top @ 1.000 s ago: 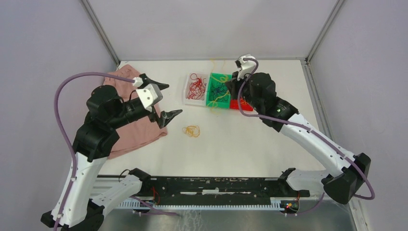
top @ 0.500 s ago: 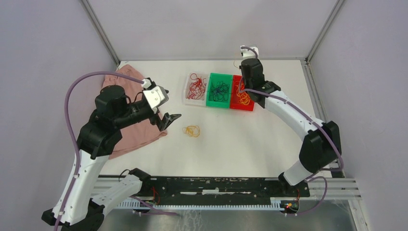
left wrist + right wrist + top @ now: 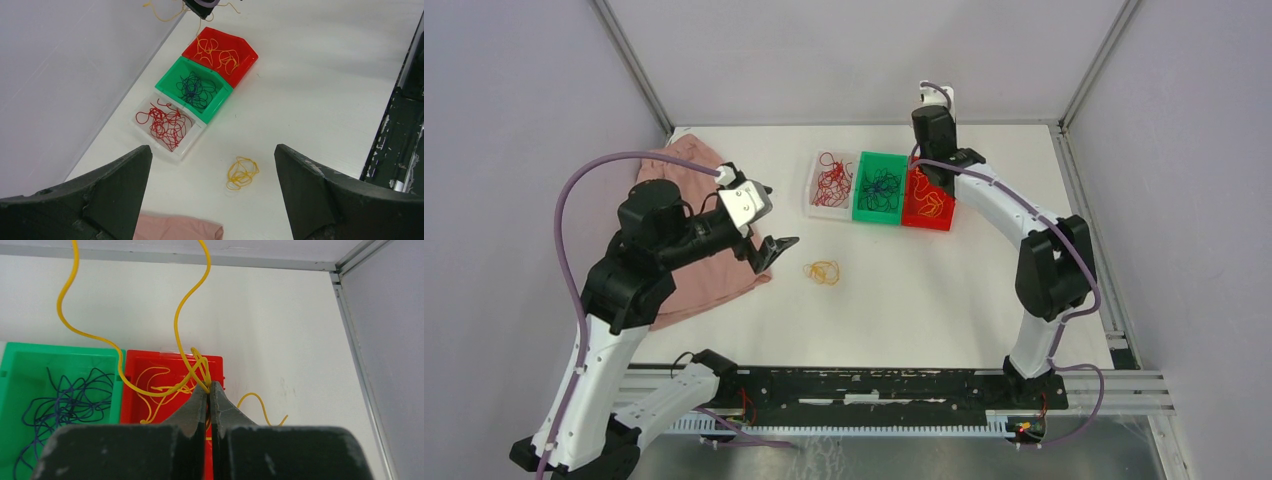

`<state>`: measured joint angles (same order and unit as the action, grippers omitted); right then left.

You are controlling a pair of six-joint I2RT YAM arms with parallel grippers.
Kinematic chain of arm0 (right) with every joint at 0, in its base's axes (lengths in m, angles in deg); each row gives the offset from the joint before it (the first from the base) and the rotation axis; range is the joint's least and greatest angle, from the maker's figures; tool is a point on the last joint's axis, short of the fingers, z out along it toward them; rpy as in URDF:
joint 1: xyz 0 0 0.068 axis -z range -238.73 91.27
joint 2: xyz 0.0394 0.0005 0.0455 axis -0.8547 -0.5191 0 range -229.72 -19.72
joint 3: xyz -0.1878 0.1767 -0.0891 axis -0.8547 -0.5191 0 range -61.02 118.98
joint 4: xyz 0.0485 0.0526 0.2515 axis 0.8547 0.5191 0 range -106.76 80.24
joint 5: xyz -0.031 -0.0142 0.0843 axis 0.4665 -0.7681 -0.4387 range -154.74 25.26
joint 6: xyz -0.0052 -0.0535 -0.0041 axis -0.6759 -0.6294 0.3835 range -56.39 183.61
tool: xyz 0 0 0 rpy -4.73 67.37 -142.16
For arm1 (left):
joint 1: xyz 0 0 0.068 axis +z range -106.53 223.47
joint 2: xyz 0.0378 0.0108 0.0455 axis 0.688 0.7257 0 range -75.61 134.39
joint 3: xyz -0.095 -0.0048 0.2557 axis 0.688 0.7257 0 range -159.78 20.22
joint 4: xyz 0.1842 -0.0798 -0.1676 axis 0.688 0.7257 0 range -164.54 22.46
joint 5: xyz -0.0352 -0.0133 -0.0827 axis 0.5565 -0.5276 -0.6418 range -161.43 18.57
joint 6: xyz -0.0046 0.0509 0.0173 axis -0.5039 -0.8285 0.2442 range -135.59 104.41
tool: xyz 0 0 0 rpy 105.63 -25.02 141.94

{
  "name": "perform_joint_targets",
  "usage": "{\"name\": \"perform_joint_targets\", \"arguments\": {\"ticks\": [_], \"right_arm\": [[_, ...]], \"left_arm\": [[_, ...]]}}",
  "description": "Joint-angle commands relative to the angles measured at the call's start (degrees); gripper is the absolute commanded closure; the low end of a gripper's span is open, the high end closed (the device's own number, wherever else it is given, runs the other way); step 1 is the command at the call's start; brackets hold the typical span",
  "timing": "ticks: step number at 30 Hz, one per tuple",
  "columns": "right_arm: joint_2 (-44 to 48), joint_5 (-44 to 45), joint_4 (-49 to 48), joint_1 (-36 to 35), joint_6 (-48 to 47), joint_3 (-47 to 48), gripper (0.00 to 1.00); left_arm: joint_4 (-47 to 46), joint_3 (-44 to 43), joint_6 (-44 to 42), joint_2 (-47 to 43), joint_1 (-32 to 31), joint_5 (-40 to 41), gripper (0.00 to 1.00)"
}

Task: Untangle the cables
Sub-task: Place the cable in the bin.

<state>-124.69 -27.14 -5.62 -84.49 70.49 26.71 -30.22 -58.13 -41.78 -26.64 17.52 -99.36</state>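
Cloth, pink and rumpled, lies on the near left of the table. The left arm reaches over it. The left gripper hangs up off the table by the cloth's right edge. Its jaws are spread wide with nothing between them.

Just right of the cloth there's a small yellow tangle on bare table. It touches neither the cloth nor the bins.

Further back, three bins stand in a tight row, side by side. The clear bin on the left has the red cables piled in it. The green bin in the middle has the blue cables. The red bin on the right has a few loose yellow cables.

Furthest back, by the table's far edge and just beyond the red bin, is the right gripper. Its jaws are pinched together on a yellow cable. In the right wrist view, that cable's curly strands loop away from the fingertips, and one passes over the rims of the red and green bins. Whether any strand touches the pile in the red bin is hard to make out.
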Motion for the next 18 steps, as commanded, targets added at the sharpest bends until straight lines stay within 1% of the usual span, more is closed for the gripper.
{"name": "perform_joint_targets", "arguments": {"ticks": [1,4,10,13,18], "right_arm": [[-1.1,-1.9,1.1,-0.1,6.8,5.4,1.0],[-2.3,-2.3,2.3,-0.1,10.4,7.0,1.0],[-6.7,0.9,6.9,0.0,16.0,11.7,1.0],[-8.0,2.4,7.2,0.1,19.4,11.6,1.0],[-8.7,1.0,9.6,2.1,31.2,10.6,1.0]], "left_arm": [[-1.3,-0.4,-2.2,-0.4,0.2,0.6,0.01],[-1.3,-0.1,-2.4,-0.8,0.2,0.8,0.01],[-1.3,0.1,-2.8,-1.6,0.1,1.3,0.01],[-1.1,0.3,-3.1,-2.0,0.2,1.5,0.01],[-0.9,0.4,-3.5,-2.4,0.1,1.6,0.01]]}}
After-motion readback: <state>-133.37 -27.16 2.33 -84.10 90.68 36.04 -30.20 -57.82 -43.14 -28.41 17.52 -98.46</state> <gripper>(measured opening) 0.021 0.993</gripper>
